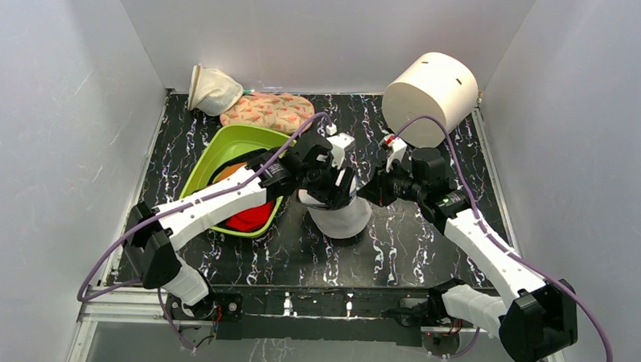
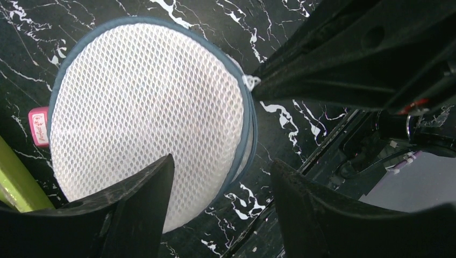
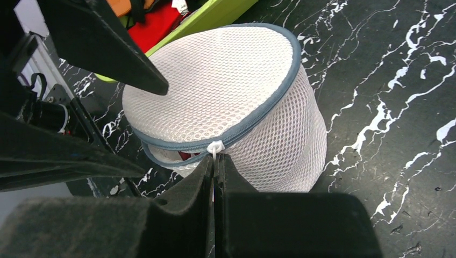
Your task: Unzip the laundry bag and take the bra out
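The laundry bag (image 1: 342,216) is a round white mesh drum with a grey-blue zip round its top rim, standing mid-table. It also shows in the left wrist view (image 2: 145,113) and the right wrist view (image 3: 226,102). My right gripper (image 3: 215,161) is shut on the white zip pull (image 3: 215,147) at the bag's near rim. Left of the pull the zip gapes a little and something red shows inside. My left gripper (image 2: 220,183) is open just above the bag's lid, one finger (image 2: 134,199) over the mesh. The bra itself is hidden in the bag.
A lime green basin (image 1: 238,146) with red and orange clothes stands left of the bag. A cream mesh pouch (image 1: 212,89) and a patterned cloth (image 1: 271,111) lie at the back. A big white cylinder (image 1: 430,96) stands back right. A pink tag (image 2: 38,124) lies beside the bag.
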Robot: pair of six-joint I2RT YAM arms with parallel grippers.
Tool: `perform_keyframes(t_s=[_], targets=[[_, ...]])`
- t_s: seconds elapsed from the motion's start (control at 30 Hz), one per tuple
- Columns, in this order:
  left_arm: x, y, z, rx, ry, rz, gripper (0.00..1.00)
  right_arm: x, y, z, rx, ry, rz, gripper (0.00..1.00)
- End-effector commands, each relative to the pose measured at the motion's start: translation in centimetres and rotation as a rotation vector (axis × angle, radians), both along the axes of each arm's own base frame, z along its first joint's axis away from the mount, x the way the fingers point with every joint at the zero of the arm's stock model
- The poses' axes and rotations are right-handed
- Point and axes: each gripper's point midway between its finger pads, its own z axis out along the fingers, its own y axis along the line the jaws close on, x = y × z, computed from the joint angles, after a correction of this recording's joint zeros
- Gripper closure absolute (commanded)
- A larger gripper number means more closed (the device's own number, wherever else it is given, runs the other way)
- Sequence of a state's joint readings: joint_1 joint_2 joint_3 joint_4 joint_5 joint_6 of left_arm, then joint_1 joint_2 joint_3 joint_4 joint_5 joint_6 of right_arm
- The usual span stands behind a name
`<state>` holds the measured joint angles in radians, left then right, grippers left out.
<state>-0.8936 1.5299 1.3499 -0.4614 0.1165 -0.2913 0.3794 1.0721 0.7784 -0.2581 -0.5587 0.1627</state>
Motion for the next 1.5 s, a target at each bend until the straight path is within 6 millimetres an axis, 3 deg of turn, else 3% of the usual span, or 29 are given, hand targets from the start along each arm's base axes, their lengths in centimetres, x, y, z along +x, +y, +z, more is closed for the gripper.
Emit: perform_keyframes(t_s=[0.0,0.3,0.37,0.4,0.63,0.87,1.23,1.33,1.47], targets=[[0.1,-1.1,1.4,-0.036,-0.005,-0.016,0.39,-0.2,0.8,4.3,0.07,-0.114,0.048,1.0],[0.5,-2.3,0.9,-0.035,0.006,-0.042,0.57,-0.9,1.0,4.6,0.09,-0.116,0.066,1.0],[0.4,-2.4,0.9,-0.036,0.007,-0.048,0.65,-0.9,1.0,4.5,0.089,-0.115,0.064,1.0],[0.3,-2.4,1.2,-0.033,0.004,-0.058,0.82,-0.5,0.7,4.1,0.076,-0.107,0.042,1.0],[-0.1,-1.0,1.4,0.017,-0.007,-0.057,0.99,0.9,-0.4,3.3,0.03,-0.118,-0.064,1.0],[-0.8,-0.1,2.6,0.009,-0.033,-0.081,1.0,3.3,-1.8,2.0,-0.019,-0.103,-0.198,1.0],[-2.3,0.5,5.2,-0.066,-0.074,-0.117,1.0,6.8,-2.2,-0.4,-0.072,-0.087,-0.239,1.0],[-2.2,1.0,4.6,-0.041,-0.066,-0.095,1.0,7.0,-1.8,-0.4,-0.073,-0.085,-0.211,1.0],[-1.9,1.5,3.4,0.007,-0.047,-0.063,0.97,5.7,-1.0,1.0,-0.034,-0.105,-0.132,1.0]])
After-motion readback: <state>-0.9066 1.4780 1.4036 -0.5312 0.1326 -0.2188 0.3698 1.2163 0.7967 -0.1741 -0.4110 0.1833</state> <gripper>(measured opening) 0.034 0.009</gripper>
